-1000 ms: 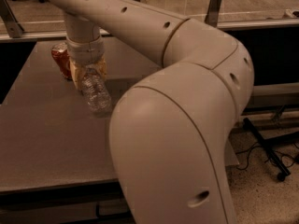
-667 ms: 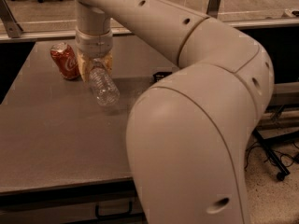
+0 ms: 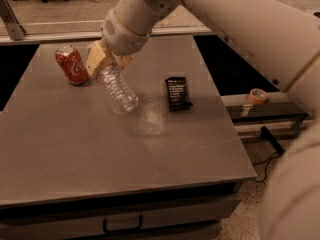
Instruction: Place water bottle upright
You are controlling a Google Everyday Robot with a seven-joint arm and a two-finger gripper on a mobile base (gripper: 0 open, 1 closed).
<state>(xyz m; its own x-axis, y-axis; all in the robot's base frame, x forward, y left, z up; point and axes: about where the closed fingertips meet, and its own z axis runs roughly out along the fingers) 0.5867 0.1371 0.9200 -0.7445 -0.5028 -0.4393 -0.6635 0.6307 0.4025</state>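
The water bottle is clear ribbed plastic. It hangs tilted over the grey table, its base pointing down and to the right, its cap end hidden in my gripper. The gripper is shut on the bottle's upper end, above the table's back left part. The bottle looks lifted a little off the surface.
A red Coca-Cola can stands upright just left of the gripper. A dark snack packet lies flat to the right of the bottle. A roll of tape sits on a ledge beyond the table's right edge. My arm fills the upper right.
My arm has moved, so it now fills less of the view and the packet shows. The gripper and bottle have moved right, away from the can; the bottle stays tilted.
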